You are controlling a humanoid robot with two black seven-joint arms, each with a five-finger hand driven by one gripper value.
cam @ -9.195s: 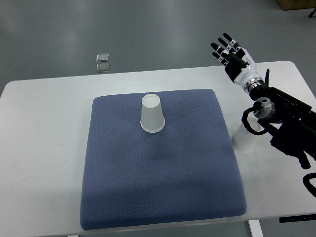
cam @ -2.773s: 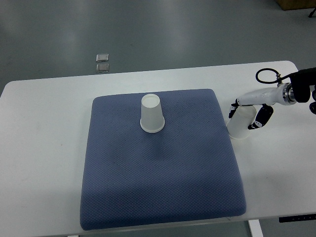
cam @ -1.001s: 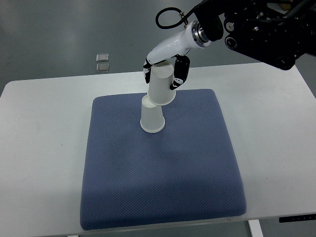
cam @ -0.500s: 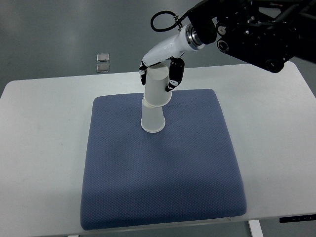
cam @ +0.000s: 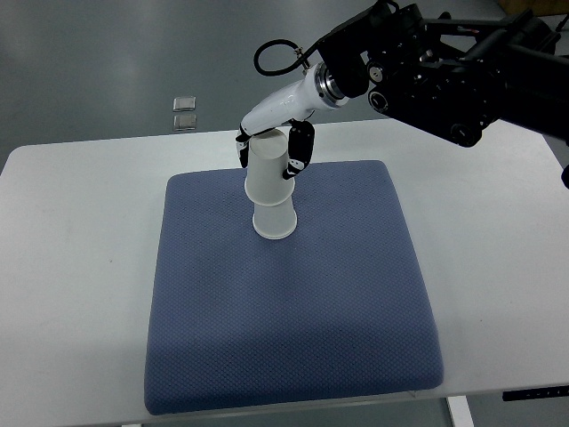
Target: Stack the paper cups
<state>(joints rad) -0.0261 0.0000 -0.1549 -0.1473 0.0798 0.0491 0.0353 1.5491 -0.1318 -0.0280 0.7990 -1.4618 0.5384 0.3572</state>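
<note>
R hand [cam: 268, 147] fingers [cam: 297, 149] clamped on inverted white paper cup [cam: 267, 173]; it sits over second inverted white paper cup [cam: 274, 222] on blue textured mat [cam: 293, 329].

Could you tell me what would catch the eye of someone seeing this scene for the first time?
First, the right hand, reaching in from the upper right, shut on an upturned paper cup that sits over a second cup. Both stand near the far middle of a large blue mat that covers much of the white table. Beyond the table, two small squares lie on the grey floor.

Bright, even overhead light (soft shadows), sharp.
</note>
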